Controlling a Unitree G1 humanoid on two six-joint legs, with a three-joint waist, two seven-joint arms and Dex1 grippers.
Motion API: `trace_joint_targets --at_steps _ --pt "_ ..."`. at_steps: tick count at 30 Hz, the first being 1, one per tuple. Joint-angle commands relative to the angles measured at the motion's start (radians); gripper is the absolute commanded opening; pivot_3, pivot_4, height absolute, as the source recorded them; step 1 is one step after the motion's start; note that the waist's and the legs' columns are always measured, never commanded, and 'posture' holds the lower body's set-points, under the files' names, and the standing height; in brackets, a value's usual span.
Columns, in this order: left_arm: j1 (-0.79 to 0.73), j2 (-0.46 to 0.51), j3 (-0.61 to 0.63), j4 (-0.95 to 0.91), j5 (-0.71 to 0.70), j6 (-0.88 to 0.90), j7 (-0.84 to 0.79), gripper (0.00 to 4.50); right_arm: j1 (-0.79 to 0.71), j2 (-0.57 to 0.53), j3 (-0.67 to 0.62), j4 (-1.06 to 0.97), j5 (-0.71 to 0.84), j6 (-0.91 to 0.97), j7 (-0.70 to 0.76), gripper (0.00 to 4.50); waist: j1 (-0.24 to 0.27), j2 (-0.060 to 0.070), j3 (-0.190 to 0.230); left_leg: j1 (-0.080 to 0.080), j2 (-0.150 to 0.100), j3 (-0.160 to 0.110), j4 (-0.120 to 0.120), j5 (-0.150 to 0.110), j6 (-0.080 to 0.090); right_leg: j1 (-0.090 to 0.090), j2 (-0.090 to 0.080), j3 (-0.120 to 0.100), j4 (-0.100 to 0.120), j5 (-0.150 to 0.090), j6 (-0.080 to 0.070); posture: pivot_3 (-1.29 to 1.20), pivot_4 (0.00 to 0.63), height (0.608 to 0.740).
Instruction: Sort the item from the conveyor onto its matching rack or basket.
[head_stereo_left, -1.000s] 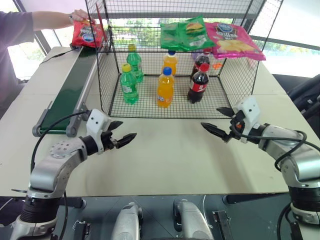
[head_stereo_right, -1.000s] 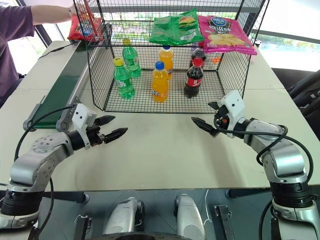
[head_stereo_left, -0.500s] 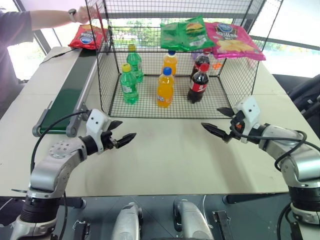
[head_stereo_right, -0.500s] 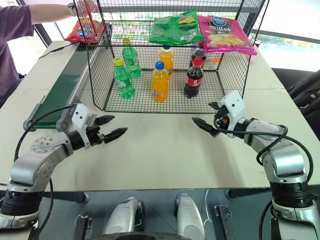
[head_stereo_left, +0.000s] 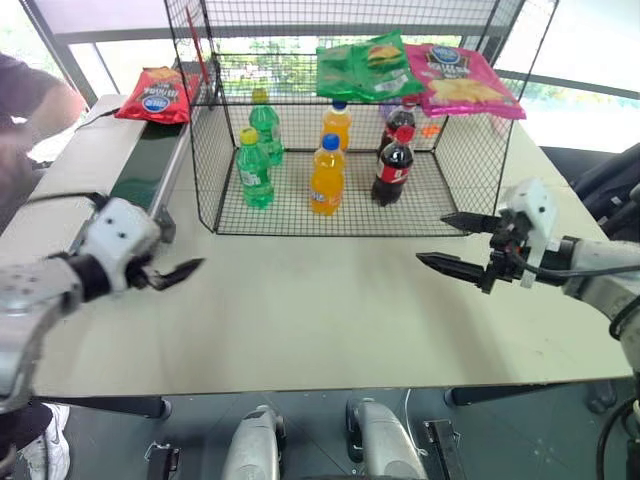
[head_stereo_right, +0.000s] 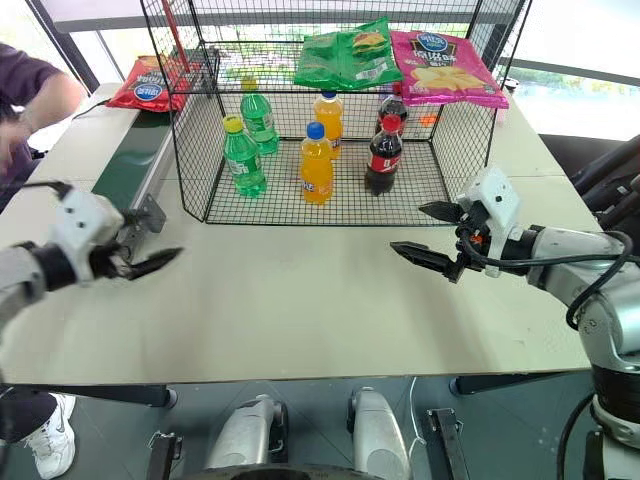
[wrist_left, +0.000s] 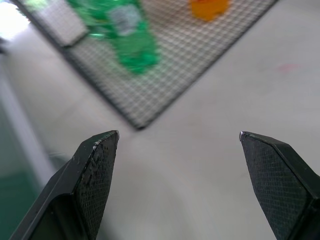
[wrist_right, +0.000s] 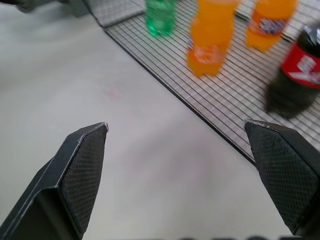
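My left tool (head_stereo_left: 178, 272), fingers spread and empty over the counter (head_stereo_left: 330, 300), is the nearer one: the red chip bag (head_stereo_left: 152, 95) lies at twelve o'clock, at the far end of the conveyor (head_stereo_left: 140, 175), long axis across the belt. My right tool (head_stereo_left: 462, 245), also spread and empty, sees it far off at ten o'clock, behind the wire cage (head_stereo_left: 205, 150).

The red crinkly chip bag (head_stereo_left: 153, 95) lies on the far end of the long dark-green conveyor belt (head_stereo_left: 143, 167), along the beige tabletop's (head_stereo_left: 330, 310) left edge. Right of it, at the far middle, stands the black wire-mesh cage (head_stereo_left: 330, 215). A green chip bag (head_stereo_left: 368, 68) and a pink chip bag (head_stereo_left: 460, 80) lie on its top. Six plastic bottles (head_stereo_left: 326, 176) stand inside.
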Motion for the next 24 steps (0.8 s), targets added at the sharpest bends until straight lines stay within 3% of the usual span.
trace_joint_targets --at_steps 1,6,13,17,24 --pt "0.08 0.057 0.074 0.025 0.116 -0.117 -0.031 4.06 -0.07 0.005 0.031 -0.033 0.036 0.012 -0.001 4.5 -0.001 0.0 0.0 0.0 0.0 0.001 0.0 0.0 0.0 -0.001 -0.001 0.0 0.0 0.0 0.0 0.0 0.15 0.74" --pt "0.201 0.11 0.113 0.092 0.302 -0.284 -0.015 4.06 -0.124 0.01 0.074 -0.016 0.034 0.005 0.006 4.5 0.001 0.0 0.001 -0.003 0.0 0.005 -0.003 0.0 0.0 -0.006 -0.002 0.0 -0.001 0.0 -0.001 0.0 0.15 0.74" --pt "0.111 0.156 0.103 0.34 0.486 -0.593 0.148 4.06 -0.119 0.03 0.098 -0.029 0.047 0.011 -0.005 4.5 0.002 0.0 0.0 -0.009 0.001 0.005 -0.003 0.0 0.0 -0.011 -0.003 0.0 -0.001 0.001 -0.002 0.0 0.15 0.74" --pt "-0.006 0.185 -0.031 0.464 0.611 -0.698 0.253 4.06 -0.126 0.088 0.119 -0.09 0.083 0.036 -0.052 4.5 0.001 0.001 0.0 -0.009 0.001 0.007 -0.003 0.0 0.0 -0.011 -0.003 0.0 -0.001 0.001 -0.002 0.0 0.15 0.74" --pt "-0.19 0.175 -0.237 0.606 0.72 -0.752 0.28 4.06 -0.119 0.115 0.114 -0.151 0.094 0.063 -0.131 4.5 0.003 0.001 0.0 -0.01 0.001 0.008 -0.002 0.0 0.0 -0.012 -0.003 0.0 0.001 0.002 -0.001 0.0 0.15 0.74"
